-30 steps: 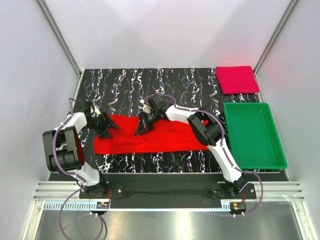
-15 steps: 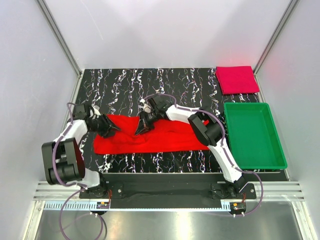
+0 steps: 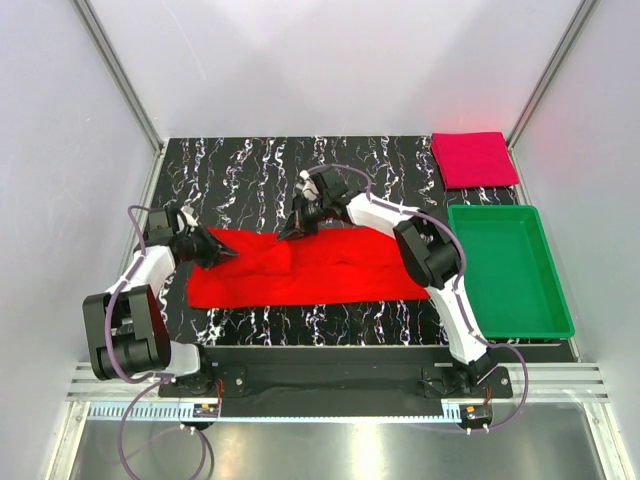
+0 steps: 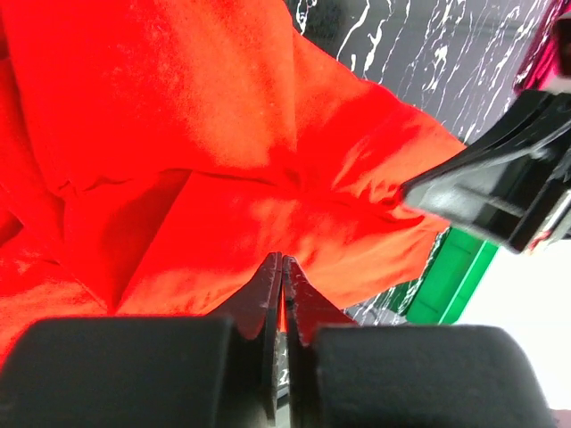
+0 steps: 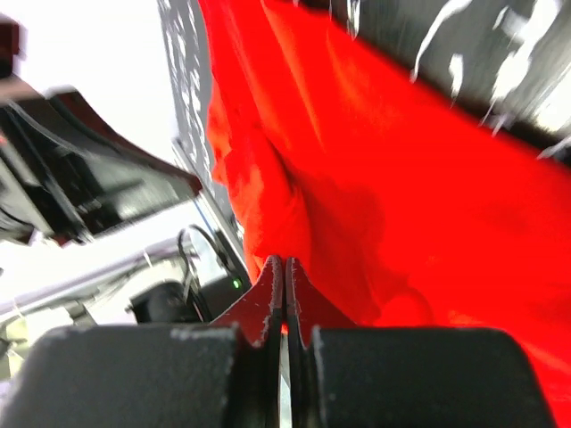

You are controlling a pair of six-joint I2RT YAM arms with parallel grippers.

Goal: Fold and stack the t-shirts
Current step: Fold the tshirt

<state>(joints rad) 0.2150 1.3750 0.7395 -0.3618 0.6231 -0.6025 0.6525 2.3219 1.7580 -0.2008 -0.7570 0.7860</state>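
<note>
Grip on the left has closed in the last half second: the left gripper (image 3: 220,254) pinches the left end of the bright red cloth t-shirt (image 3: 330,275), spread on the black marbled table (image 3: 250,160). The right gripper (image 3: 294,229), clamped on its far edge, has drawn farther back. Two shirts in all: the darker crimson folded t-shirt (image 3: 474,158) lies at the far right corner, behind one rigid green plastic tray (image 3: 505,270).

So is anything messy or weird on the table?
Only the red shirt: it lies in a long rumpled strip across the middle, bunched up where the left gripper and right gripper pinch its far edge. The crimson shirt sits neatly folded in the far right corner. Nothing looks spilled or broken.
</note>
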